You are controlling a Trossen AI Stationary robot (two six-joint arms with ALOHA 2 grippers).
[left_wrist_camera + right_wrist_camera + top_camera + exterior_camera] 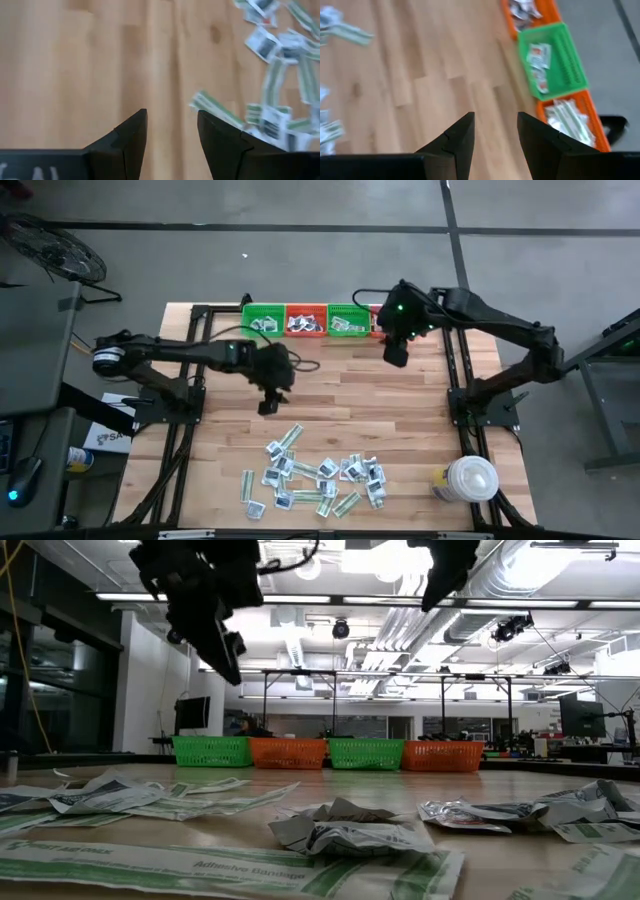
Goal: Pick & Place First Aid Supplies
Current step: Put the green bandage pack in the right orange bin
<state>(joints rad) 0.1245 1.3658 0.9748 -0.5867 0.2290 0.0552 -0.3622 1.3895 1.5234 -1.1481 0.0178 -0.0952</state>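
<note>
Wooden table (400, 410) holds scattered packets (320, 478) (some blurred); baskets (315, 320) partly hidden.

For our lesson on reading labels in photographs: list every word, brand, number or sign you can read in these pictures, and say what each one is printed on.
"Adhesive Bandage": on the long green-striped strip packet lying nearest the low camera.
"FIRST AID...": only partly legible, on the left end of the same packet.
"SA...": cut off, on a white box beside the table's left edge, in the high view.
Dark marks on the small square packets: too small or blurred to read.
Baskets: no readable text.
</note>
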